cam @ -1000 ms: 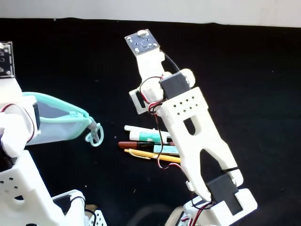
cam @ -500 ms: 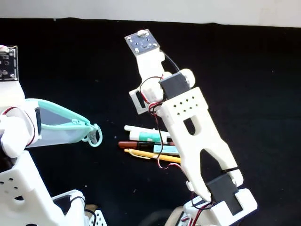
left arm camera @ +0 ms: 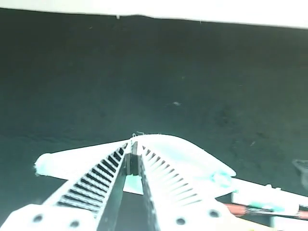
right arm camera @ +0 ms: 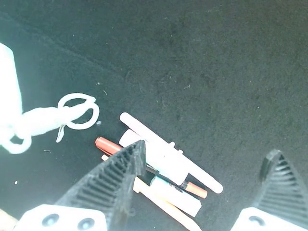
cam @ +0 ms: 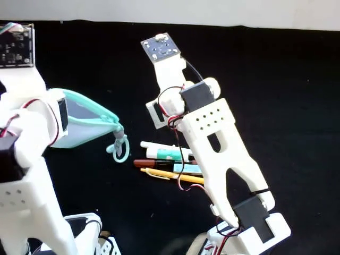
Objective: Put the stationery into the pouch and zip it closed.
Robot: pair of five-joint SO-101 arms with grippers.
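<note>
Open passage over the black table (cam: 297, 106) beyond the pens (cam: 162, 154); pouch (cam: 85, 126) just beside them, right arm (cam: 212, 127) overhead.

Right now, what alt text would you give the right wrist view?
The right arm's open hand hangs over a small pile of pens and markers on the black table. Near the pile is the pouch's pale ring-shaped zipper pull.

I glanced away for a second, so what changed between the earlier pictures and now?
The left pincer, still shut on the pouch, carried it up and toward the pens. The pouch's ring pull now hangs down close beside them. The right arm and the pens stayed put.
</note>
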